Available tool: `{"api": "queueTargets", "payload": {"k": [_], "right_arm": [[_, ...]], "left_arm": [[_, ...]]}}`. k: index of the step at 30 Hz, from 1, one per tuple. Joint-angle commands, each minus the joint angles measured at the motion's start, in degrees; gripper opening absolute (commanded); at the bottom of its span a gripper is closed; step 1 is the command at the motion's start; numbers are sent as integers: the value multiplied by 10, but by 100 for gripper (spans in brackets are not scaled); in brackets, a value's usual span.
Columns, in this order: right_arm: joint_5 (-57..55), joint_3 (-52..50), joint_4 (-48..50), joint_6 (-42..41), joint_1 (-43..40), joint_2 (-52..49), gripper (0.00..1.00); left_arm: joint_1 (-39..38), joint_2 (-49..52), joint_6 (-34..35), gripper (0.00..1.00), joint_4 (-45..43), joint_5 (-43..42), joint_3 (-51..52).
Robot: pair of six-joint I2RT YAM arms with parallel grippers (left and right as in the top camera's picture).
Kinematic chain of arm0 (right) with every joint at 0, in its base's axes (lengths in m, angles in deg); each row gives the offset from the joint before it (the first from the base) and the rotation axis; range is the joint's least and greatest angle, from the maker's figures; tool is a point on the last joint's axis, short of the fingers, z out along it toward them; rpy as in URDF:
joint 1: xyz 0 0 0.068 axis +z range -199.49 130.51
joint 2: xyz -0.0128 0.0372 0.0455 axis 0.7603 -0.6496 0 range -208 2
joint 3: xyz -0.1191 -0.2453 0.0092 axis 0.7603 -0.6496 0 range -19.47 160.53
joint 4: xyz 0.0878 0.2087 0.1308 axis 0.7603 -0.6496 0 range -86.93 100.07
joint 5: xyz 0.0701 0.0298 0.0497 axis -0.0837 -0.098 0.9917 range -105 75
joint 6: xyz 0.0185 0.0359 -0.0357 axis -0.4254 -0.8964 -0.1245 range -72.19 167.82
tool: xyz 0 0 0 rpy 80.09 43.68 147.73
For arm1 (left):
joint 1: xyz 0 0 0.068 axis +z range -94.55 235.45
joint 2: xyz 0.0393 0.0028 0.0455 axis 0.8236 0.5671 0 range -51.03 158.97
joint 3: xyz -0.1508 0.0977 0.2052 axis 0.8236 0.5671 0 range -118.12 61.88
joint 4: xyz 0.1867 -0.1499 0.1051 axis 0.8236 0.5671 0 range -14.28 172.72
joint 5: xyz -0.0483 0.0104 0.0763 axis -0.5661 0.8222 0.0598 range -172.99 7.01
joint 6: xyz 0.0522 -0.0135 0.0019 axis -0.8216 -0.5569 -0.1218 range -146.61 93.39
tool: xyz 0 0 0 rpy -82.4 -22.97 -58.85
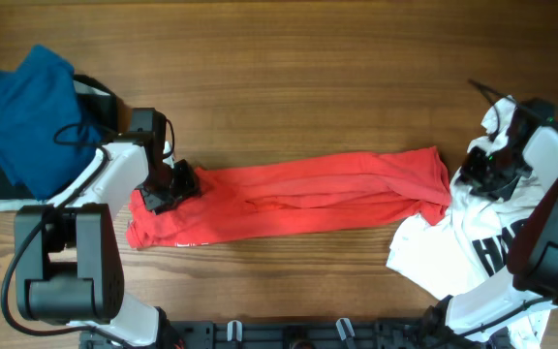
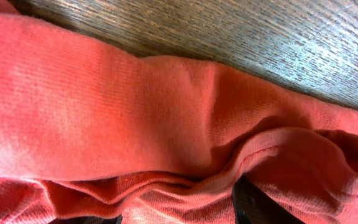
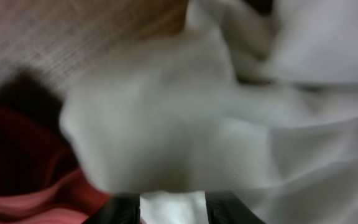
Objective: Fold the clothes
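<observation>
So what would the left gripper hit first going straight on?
The red shirt; cloth fills the wrist view just ahead of the left gripper, likely already touching.

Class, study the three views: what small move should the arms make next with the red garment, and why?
Probably draw the red garment slightly leftward, off the white garment. It lies stretched between the left pincer and the right pincer, and its right end overlaps the white garment.
</observation>
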Motion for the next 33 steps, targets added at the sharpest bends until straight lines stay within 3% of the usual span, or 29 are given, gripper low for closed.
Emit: {"api": "queueTargets", "payload": {"k": [1, 7, 10, 17, 21, 27, 33], "right_arm": [[9, -42, 57, -23, -1, -6, 34], [-173, -39, 135, -88, -33, -6, 39], [-179, 0, 140, -108, -91, -6, 45], [-155, 156, 62, -124, -168, -6, 47], [20, 210, 40, 1, -151, -6, 51], [97, 209, -24, 161, -63, -6, 64], [101, 150, -40, 235, 7, -6, 81]], "left_arm": [[2, 12, -3, 56, -14, 40, 14], [2, 12, -3, 56, -6, 40, 14], [2, 12, -3, 56, -1, 40, 14], [2, 12, -3, 56, 1, 40, 14], [2, 12, -3, 56, 0, 40, 14], [2, 12, -3, 60, 0, 40, 14], [2, 12, -3, 64, 1, 40, 14]]}}
